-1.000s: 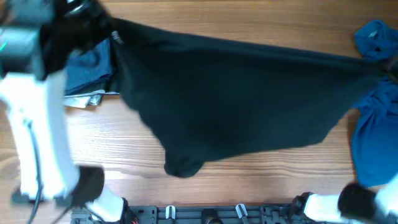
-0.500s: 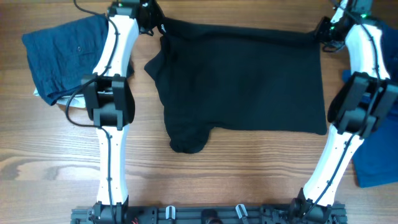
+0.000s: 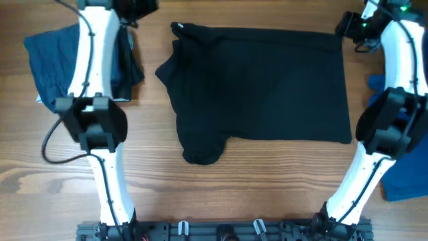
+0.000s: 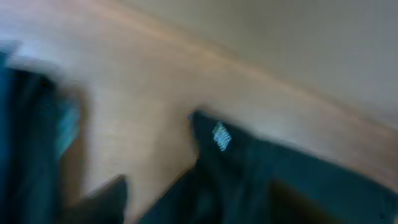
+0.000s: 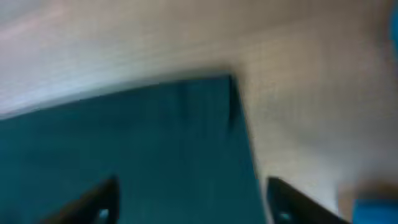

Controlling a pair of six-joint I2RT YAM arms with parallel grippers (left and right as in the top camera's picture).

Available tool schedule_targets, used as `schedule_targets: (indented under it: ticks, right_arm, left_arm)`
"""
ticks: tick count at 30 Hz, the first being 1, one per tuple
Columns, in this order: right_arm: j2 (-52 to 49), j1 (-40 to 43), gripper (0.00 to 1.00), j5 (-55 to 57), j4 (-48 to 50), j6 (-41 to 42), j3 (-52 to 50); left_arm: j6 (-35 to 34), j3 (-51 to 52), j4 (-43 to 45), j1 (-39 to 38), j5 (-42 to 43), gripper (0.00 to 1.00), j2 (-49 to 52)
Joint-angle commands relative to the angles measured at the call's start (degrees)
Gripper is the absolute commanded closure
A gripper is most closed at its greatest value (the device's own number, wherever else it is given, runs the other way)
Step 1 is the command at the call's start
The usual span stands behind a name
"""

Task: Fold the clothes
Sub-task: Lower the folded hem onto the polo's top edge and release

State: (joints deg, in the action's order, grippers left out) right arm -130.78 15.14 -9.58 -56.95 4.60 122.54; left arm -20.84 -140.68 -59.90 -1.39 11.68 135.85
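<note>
The black shirt [image 3: 261,84] lies spread flat on the middle of the table, with one sleeve bunched at its near left [image 3: 200,150]. My left gripper [image 3: 137,8] is at the far left, just off the shirt's far left corner. In the blurred left wrist view its fingers [image 4: 106,199] stand open above that corner, where a small white tag [image 4: 221,135] shows. Beside the shirt's far right corner is my right gripper [image 3: 346,27]. Its fingers [image 5: 99,199] are open in the right wrist view, with the shirt's corner [image 5: 186,124] lying under them, unheld.
A folded blue garment [image 3: 47,60] lies at the left under the left arm. More blue cloth [image 3: 401,174] is heaped at the right edge behind the right arm. The table's far edge runs close behind both grippers.
Both grippers have opened and let go of the shirt's far corners. The shirt, stretched and lifted a second ago, now lies flat. The left arm has swung off to the left.
</note>
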Motion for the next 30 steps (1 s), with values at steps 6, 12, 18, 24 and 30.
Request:
schedule_targets:
  ticks: [6,12,18,24,30]
  right_arm:
    - [2.75,-0.15,0.24,0.5,-11.96,0.31,0.44]
    - [2.75,1.36,0.27,0.76,-20.61,4.37,0.44]
    - [3.82,3.54,0.26,0.7,-29.97,7.54,0.44]
    - [10.91,3.78,0.31,4.17,-35.21,9.53,0.33]
    - [24.15,4.98,0.37,5.51,-35.1,10.21,-5.68]
  left_arm:
    - [5.7,3.17,-11.56,1.46,-1.7,0.94,1.27]
    - [7.21,9.03,-20.28,-0.74,-1.73,0.96,2.82]
    - [6.16,10.08,-26.84,-4.24,-1.73,0.96,0.0]
    - [2.21,10.1,-29.2,-10.82,-5.35,0.96,-10.43]
    - [-2.84,10.8,-32.59,-15.1,-10.29,0.96,-23.87]
